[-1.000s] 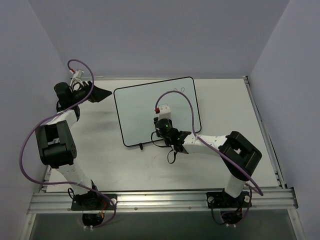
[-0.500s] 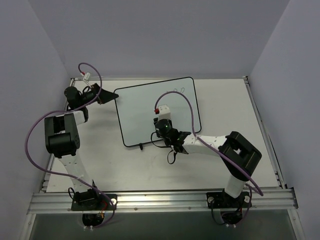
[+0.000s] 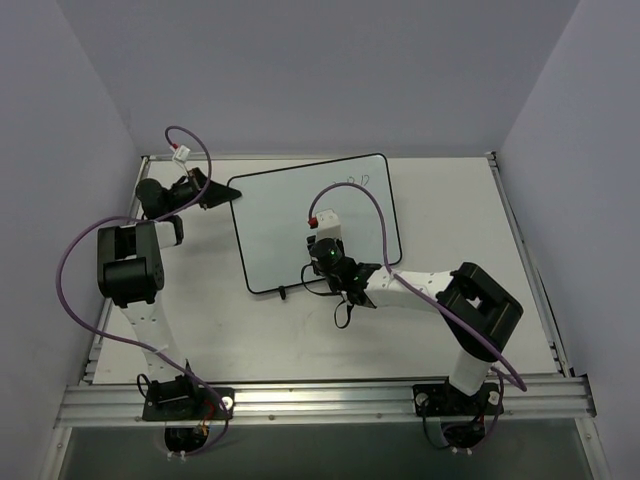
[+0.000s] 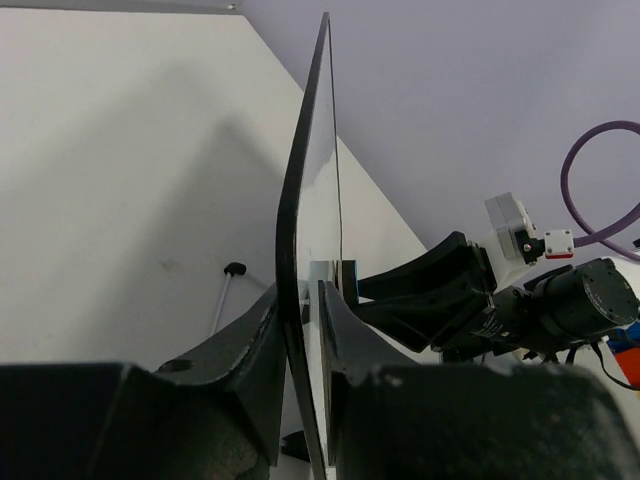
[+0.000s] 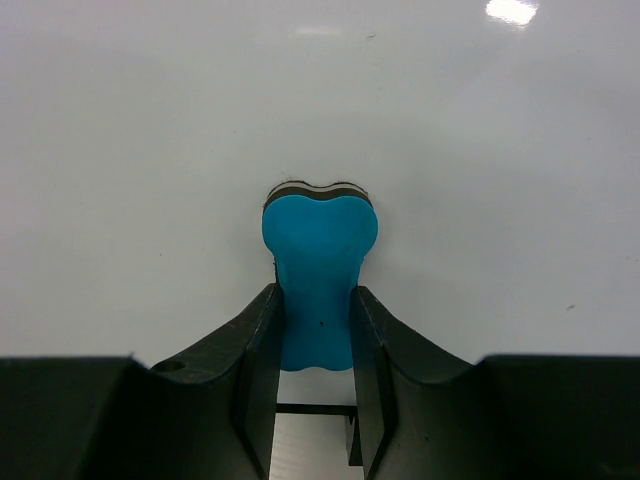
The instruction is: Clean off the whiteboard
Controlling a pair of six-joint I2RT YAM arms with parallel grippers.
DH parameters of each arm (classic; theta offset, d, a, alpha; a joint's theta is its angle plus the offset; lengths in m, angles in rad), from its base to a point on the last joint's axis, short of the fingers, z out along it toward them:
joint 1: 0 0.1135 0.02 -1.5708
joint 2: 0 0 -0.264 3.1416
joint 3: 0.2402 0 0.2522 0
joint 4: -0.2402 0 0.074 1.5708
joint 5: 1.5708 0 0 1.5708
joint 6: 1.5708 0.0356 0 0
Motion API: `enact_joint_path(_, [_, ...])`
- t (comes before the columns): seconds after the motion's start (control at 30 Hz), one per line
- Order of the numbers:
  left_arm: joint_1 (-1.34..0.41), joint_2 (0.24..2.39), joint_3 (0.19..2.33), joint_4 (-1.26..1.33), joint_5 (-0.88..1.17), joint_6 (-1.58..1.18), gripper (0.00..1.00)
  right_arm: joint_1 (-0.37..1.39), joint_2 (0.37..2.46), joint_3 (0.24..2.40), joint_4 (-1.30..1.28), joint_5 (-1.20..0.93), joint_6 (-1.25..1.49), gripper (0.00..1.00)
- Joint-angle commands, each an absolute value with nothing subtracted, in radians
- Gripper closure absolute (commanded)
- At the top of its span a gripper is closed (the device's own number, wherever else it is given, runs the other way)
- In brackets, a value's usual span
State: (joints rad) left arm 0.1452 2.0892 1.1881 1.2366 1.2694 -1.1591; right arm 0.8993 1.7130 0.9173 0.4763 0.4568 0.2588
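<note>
The whiteboard (image 3: 280, 220) stands on the table, black-framed, with small dark scribbles (image 3: 357, 180) near its top right corner. My left gripper (image 3: 222, 190) is at the board's upper left corner. In the left wrist view the board's black edge (image 4: 300, 200) runs between the fingers of the left gripper (image 4: 303, 300), which are shut on it from both sides. My right gripper (image 3: 326, 240) is over the board's lower middle. In the right wrist view the right gripper (image 5: 318, 300) is shut on a blue eraser (image 5: 318, 260), whose tip presses on the white surface (image 5: 150, 150).
A small black foot (image 3: 283, 293) sticks out at the board's near edge, also seen as a black foot (image 4: 235, 268) from the left wrist. Purple cables loop over both arms. Walls enclose the table on three sides; a metal rail (image 3: 320, 400) runs along the near edge.
The left gripper swung right to the board's upper left corner and closed on its edge. The right arm and eraser stayed put.
</note>
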Motion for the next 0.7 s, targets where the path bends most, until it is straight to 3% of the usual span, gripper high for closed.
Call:
enact_joint_path(0.0, [0.135,2.106,1.229,1.439,1.307,-1.229,0.74,0.91,1.724,0.95,0.457,0.494,0.247,1.0])
enact_joint_path(0.07, [0.135,2.111,1.226,1.439,1.312,-1.223,0.77,0.911,1.729,0.951,0.46,0.489,0.245,1.0])
enact_joint_path(0.13, [0.135,2.115,1.22,1.44,1.318,-1.212,0.98,0.911,1.732,0.959,0.462,0.485,0.241,1.0])
enact_joint_path(0.37, [0.135,2.134,1.193,1.517,1.322,-1.207,0.98,0.9,1.729,1.015,0.433,0.482,0.212,1.0])
enact_joint_path(0.67, [0.141,2.094,1.134,1.525,1.324,-1.089,0.98,0.71,1.729,1.189,0.312,0.35,0.135,1.0])
